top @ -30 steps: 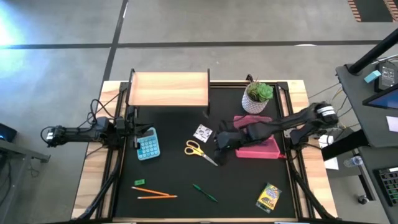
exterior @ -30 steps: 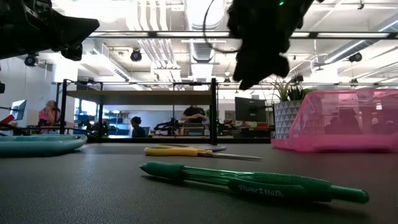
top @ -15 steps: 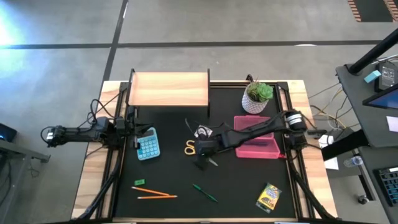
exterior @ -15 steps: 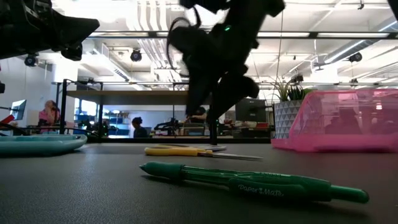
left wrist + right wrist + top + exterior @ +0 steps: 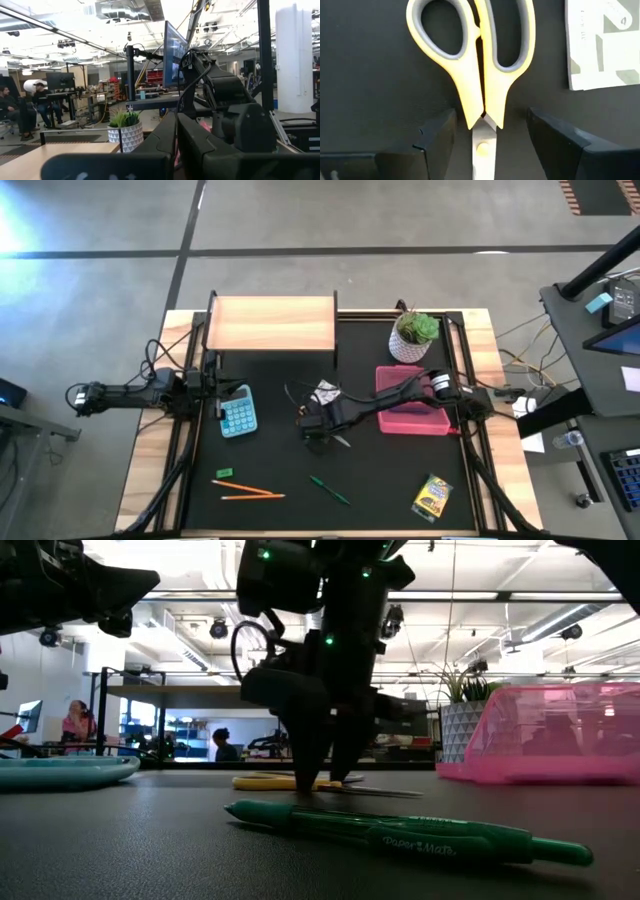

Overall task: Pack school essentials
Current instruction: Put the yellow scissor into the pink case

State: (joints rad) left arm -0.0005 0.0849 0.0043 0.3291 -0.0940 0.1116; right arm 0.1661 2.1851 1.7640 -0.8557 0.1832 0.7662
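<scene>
The yellow-handled scissors [image 5: 480,65] lie flat and closed on the black mat, near the table's middle [image 5: 303,419]. My right gripper [image 5: 491,120] is open and pointing down at the mat [image 5: 320,765]. One finger stands on each side of the scissors at the pivot, with a gap on both sides. The white patterned card [image 5: 326,391] lies just beyond the scissors. The green pen [image 5: 328,490], orange pencils [image 5: 248,493], green eraser [image 5: 223,473] and crayon box [image 5: 433,496] lie nearer the near edge. My left gripper [image 5: 213,380] waits, shut, at the left edge.
A pink open case [image 5: 412,413] lies under my right arm, right of the scissors. A potted plant [image 5: 413,335] and a wooden shelf [image 5: 272,323] stand at the far edge. A teal calculator [image 5: 237,412] sits by my left gripper. People sit in the room behind.
My right gripper has moved from above the pink case toward the table's left. It has come down to the mat over the scissors. The scissors have stayed where they were.
</scene>
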